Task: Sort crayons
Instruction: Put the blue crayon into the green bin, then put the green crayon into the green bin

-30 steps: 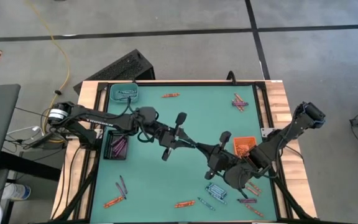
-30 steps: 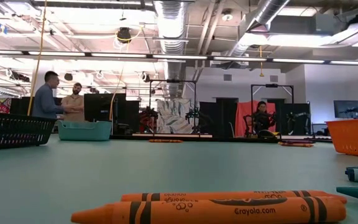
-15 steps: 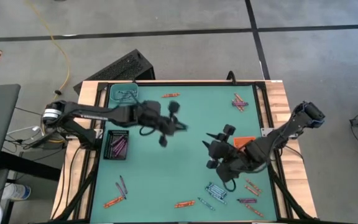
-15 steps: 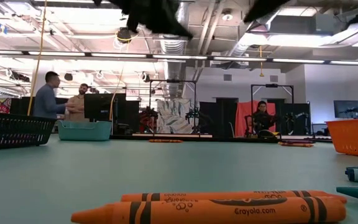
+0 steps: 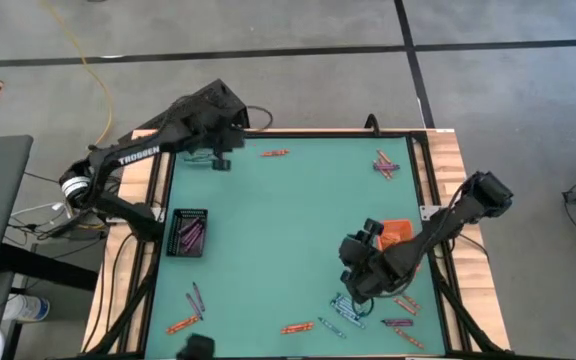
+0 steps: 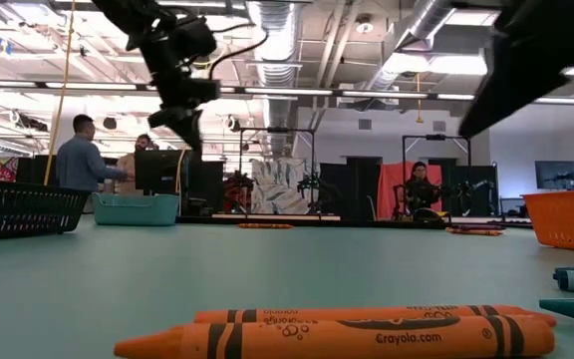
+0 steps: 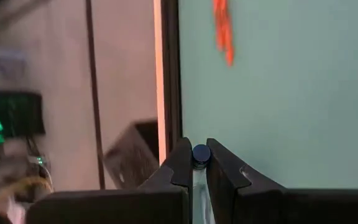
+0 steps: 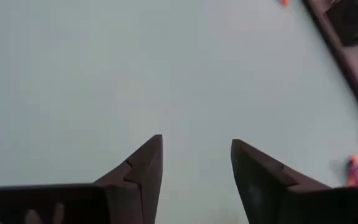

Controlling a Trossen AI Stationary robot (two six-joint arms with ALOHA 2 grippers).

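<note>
High view: crayons still all over the mat (image 5: 288, 230). Loose ones: an orange-red one near the far edge (image 5: 274, 153), a small mixed bunch at the far right corner (image 5: 385, 165), a few at the near left (image 5: 190, 309), an orange pair at the near edge (image 5: 298, 327), plus a blue-grey cluster (image 5: 347, 306) and more strays near the right front corner. Sorted so far, as far as I can see: purple ones in the black tray (image 5: 188, 232) on the left side, some orange ones in the orange tray (image 5: 396, 233) on the right; teal tray is mostly hidden under the left arm at the far left corner, contents can't tell. Left gripper (image 5: 220, 160) is up at that far left corner, and in the left wrist view its jaws are pinched tight on a pale blue-grey crayon (image 7: 200, 155), end sticking out between the fingers (image 7: 182, 165). Looks like it's heading for the teal tray w/ it. Right gripper (image 5: 358, 285) sits over the mat just by the blue-grey cluster, beside the orange tray; right wrist view shows the jaws spread wide w/ nothing between them, only bare mat. Est. progress: under half done, most sticks still loose.
</note>
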